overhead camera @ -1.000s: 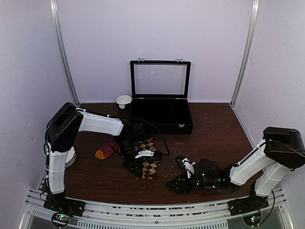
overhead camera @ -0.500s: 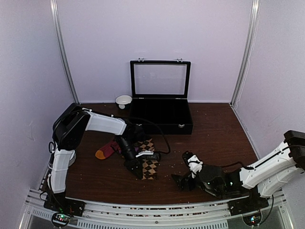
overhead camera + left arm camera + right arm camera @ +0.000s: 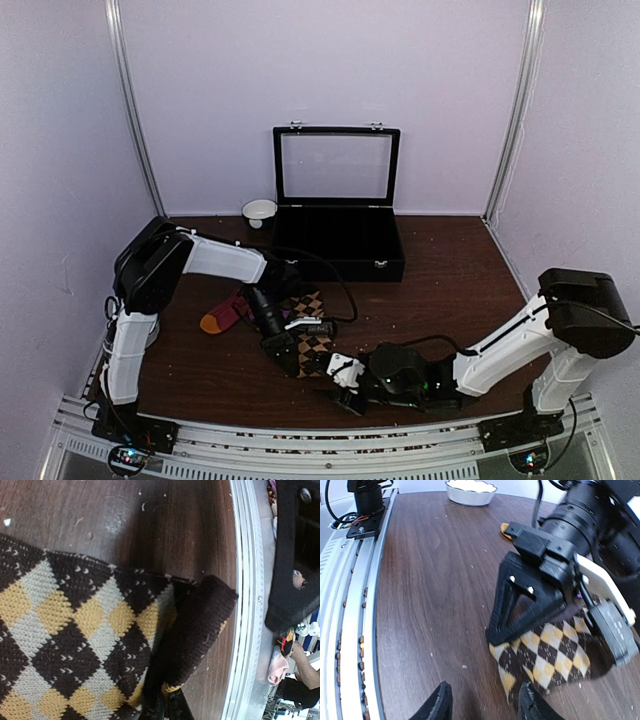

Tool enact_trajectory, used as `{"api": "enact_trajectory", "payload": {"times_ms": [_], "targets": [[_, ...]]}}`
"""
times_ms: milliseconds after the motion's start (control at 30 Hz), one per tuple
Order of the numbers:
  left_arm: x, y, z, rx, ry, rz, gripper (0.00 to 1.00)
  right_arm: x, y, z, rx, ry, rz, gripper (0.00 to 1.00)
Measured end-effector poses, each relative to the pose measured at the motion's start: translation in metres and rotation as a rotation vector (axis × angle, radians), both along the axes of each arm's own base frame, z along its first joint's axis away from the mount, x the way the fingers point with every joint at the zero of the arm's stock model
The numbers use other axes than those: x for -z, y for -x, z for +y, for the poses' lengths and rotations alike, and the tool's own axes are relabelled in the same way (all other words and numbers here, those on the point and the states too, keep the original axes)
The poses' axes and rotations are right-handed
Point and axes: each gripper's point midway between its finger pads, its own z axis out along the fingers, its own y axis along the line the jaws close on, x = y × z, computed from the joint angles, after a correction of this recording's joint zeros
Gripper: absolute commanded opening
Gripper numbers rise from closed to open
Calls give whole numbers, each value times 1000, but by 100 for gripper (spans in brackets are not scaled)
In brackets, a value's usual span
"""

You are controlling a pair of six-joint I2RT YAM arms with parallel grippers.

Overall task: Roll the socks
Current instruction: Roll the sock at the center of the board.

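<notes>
Left gripper (image 3: 288,352): sits low at the middle of the worktop (image 3: 450,270), jaws pinched tight on the argyle sock (image 3: 316,345). In the left wrist view, holds a dark brown flap of that sock, doubled up over the tan-and-grey diamonds and caught in the closed jaws at the bottom edge of the view.

Argyle sock: lies on the wood just right of the left arm's wrist, mostly spread flat, with one edge folded over. Not yet rolled.

Magenta sock (image 3: 228,312): lies just left of the left arm's wrist, with its orange toe (image 3: 210,323) toward the left side. Partly hidden behind the arm; cannot tell whether touching the argyle sock.

Right gripper (image 3: 340,392): reaches in low from the right, near the front rail, pointed at the argyle sock and just short of it. Stands with jaws parted and nothing between them. In the right wrist view, shows bare wood between the fingers (image 3: 440,707), with the sock's nearest corner just beyond.

Behind, at the back wall: a black case (image 3: 338,245) with its glass lid raised, and a white bowl (image 3: 259,210) just to its left. Crumbs scattered over the wood.
</notes>
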Motion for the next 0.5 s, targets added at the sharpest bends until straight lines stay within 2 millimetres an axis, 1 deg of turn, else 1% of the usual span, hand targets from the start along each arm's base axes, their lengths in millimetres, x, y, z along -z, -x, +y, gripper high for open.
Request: {"api": "enact_trajectory", "payload": {"times_ms": [100, 200, 367, 500], "targets": [[0, 0, 0, 0, -1, -1, 5, -3, -6, 14, -39, -11, 1, 37], [0, 0, 0, 0, -3, -2, 5, -4, -16, 23, -60, -23, 15, 36], [0, 0, 0, 1, -3, -2, 4, 3, -29, 26, -68, -7, 32, 32], [0, 0, 0, 3, -1, -3, 4, 15, -33, 24, -75, 16, 57, 29]]}}
